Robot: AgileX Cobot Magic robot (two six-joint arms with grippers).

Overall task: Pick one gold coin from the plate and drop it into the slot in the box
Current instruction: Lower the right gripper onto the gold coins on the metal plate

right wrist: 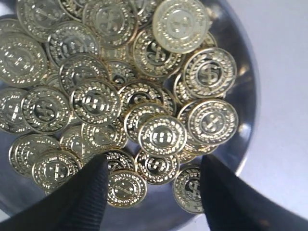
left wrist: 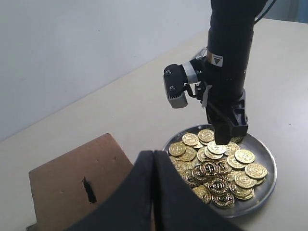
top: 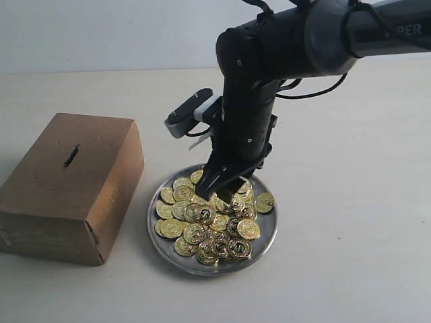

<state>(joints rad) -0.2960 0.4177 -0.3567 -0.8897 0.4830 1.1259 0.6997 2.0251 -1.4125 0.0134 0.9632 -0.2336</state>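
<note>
Right black gripper [top: 221, 190] jaws spread wide, low over gold coins [top: 209, 225] heaped in round silver metal plate [top: 269, 230]; left gripper [left wrist: 154, 156] fingers pressed together, near brown cardboard box [top: 47, 195]

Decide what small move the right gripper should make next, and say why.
Probably lower a little and close on one coin: the right gripper hangs open over the coins heaped in the plate, holding nothing yet.

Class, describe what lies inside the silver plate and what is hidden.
Overlapping gold coins fill the plate; the open right gripper hangs over them. Lower coins and most of its floor are covered.
</note>
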